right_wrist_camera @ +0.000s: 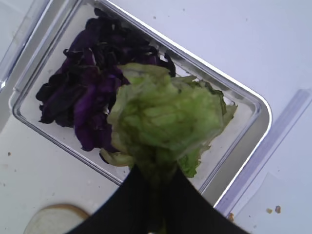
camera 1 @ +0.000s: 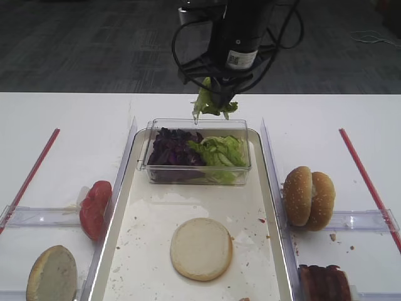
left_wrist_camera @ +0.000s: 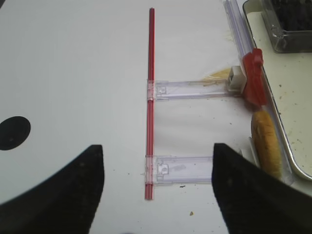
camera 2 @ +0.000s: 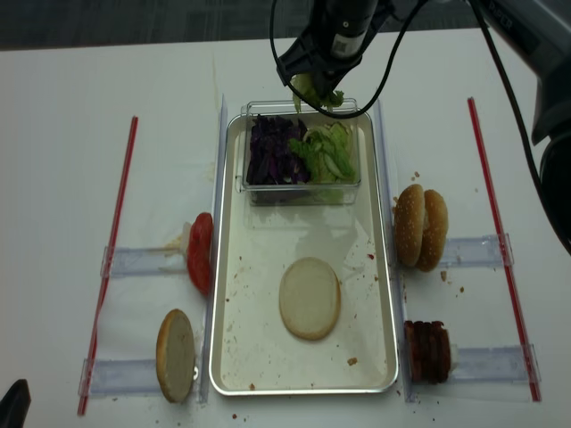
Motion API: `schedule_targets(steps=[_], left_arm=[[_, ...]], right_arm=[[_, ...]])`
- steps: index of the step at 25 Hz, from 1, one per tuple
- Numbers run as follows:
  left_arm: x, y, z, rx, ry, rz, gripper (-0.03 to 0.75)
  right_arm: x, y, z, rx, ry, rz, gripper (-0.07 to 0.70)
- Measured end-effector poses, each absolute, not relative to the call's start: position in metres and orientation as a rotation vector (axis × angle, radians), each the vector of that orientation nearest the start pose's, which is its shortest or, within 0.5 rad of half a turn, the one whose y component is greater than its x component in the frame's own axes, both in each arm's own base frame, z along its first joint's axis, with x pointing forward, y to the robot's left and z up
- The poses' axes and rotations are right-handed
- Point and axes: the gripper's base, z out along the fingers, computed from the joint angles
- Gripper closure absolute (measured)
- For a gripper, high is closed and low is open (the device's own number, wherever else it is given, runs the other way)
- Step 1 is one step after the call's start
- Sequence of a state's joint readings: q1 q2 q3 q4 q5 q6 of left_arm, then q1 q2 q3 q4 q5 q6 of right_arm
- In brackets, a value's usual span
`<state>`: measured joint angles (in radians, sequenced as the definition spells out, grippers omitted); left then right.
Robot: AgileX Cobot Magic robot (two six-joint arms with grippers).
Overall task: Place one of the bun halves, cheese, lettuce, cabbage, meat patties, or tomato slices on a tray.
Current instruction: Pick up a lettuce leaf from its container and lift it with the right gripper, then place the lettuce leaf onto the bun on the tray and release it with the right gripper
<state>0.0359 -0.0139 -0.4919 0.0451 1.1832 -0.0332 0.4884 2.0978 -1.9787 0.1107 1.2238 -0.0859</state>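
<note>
Holding cabbage (camera 1: 173, 148) and lettuce (camera 1: 220, 152), tub (camera 1: 150, 168)

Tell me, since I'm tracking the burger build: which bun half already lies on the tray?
The pale bun half lying cut face up in the middle of the tray. The other bun halves stand on edge outside the rim, on either side.

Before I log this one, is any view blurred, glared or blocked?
Right wrist: the crinkly green lettuce leaf in the right gripper looms soft and close, hiding part of the clear plastic tub. Left wrist: dark blurred fingers fill the bottom. Both exterior views are sharp and evenly lit.
</note>
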Motion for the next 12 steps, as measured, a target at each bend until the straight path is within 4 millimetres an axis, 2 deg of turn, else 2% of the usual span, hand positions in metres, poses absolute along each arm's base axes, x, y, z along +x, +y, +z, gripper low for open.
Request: schedule_targets(steps=[6, 12], left_arm=[[-0.012, 0.003, 0.265, -0.08, 2.159, 0.057, 0.246], [-0.012, 0.003, 0.265, -0.08, 2.159, 0.057, 0.246]], right_arm=[[0.39, 0.217, 0.281, -0.752, 2.757, 0.237, 0.535], [0.36, 0.202, 0.286, -0.756, 2.809, 0.227, 0.535]])
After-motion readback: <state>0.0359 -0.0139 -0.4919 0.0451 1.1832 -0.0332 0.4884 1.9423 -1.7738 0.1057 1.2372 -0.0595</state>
